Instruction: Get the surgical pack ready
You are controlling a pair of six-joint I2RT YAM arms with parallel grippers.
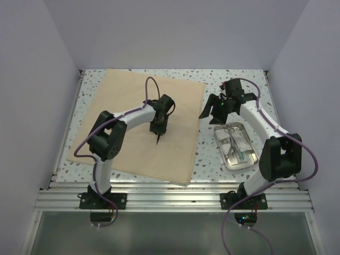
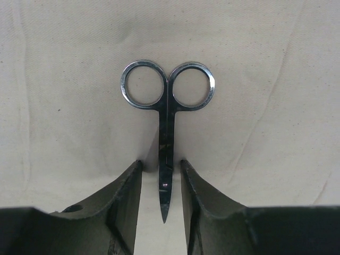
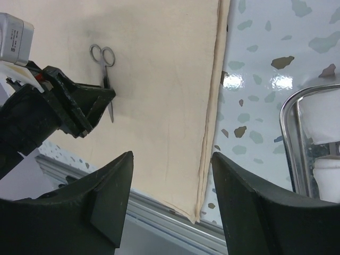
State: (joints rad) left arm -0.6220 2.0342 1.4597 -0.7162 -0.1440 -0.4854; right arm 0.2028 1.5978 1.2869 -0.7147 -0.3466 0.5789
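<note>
The tan cloth sheet [image 1: 127,101] lies flat on the left half of the table. Steel scissors [image 2: 167,101] lie on it, rings pointing away from my left gripper [image 2: 161,166]. That gripper is low over the cloth, jaws slightly apart, the blade between them with a gap on each side. The scissors [image 3: 104,69] and cloth [image 3: 164,79] also show in the right wrist view. My right gripper [image 1: 212,116] is open and empty above the table, between the cloth's right edge and the steel tray [image 1: 254,157]. The tray holds steel instruments [image 1: 234,139] and white gauze [image 3: 319,125].
The speckled tabletop [image 1: 234,77] is walled at the back and both sides. An aluminium rail [image 1: 175,199] runs along the near edge. The cloth's near right corner [image 3: 197,215] reaches that rail.
</note>
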